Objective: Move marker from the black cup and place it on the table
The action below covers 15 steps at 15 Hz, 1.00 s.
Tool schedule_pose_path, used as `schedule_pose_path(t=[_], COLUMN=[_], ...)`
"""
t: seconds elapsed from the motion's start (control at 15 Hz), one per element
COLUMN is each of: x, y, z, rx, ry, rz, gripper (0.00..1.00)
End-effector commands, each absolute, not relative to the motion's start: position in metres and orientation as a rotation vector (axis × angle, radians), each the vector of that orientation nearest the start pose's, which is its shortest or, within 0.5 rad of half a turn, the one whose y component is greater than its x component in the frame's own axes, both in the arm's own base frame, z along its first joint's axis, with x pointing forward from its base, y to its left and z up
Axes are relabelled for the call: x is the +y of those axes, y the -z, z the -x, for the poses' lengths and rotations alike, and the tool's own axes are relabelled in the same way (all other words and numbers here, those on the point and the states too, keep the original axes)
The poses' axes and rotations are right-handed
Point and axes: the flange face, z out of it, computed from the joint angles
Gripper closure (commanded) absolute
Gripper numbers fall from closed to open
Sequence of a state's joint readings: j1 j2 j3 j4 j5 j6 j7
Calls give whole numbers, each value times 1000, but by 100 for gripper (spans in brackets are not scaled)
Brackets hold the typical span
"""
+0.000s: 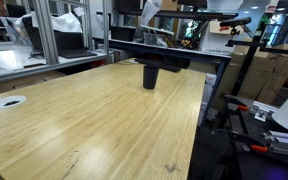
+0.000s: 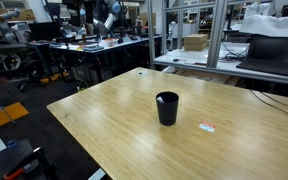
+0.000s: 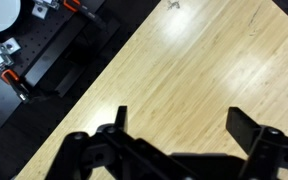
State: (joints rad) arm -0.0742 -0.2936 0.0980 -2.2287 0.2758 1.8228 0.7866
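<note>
gripper (image 3: 176, 112): fills the bottom edge of the wrist view. its two dark fingers (image 3: 119, 120) stand wide apart. the jaws are open, with nothing between them but bare wood.

table (image 3: 194, 60): light bamboo planks lie under the gripper. the dark frame edge runs diagonally from lower left to upper right. a small dark mark sits at the far edge of the wood in this view. left of the table edge is dark equipment with orange clamps (image 3: 22, 82).

black cup (image 1: 150, 76): stands upright on the table (image 1: 104, 120) in both exterior views. in an exterior view it is toward the far side of the top, right of centre. in an exterior view the cup (image 2: 167, 108) sits near the middle of the table (image 2: 104, 110), mouth up and interior dark. it does not appear in the wrist view.

marker: cannot be made out in any view. the cup's mouth shows something white inside, and nothing rises above its rim. whether it is inside cannot be told.

other items: a flat white disc (image 1: 9, 101) with a dark hole lies on the table near its left edge, well apart from the cup. a small white and red tag (image 2: 207, 126) lies flat on the wood near the cup, to its right.
</note>
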Motion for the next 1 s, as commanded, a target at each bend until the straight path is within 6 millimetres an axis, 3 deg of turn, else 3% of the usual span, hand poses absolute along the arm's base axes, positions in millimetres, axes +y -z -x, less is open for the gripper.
schedule_pose_path(t=[0.0,0.4,0.67,0.93], x=[32,32,9,-16], y=[-484,-484,-466,-461], z=[-456,-460,-485,-503], rx=[1233,1233,1246,1285], ry=[-303,-309,-384,-416], rz=[2670,2656,2616,2579], gripper=[0,0,0,0])
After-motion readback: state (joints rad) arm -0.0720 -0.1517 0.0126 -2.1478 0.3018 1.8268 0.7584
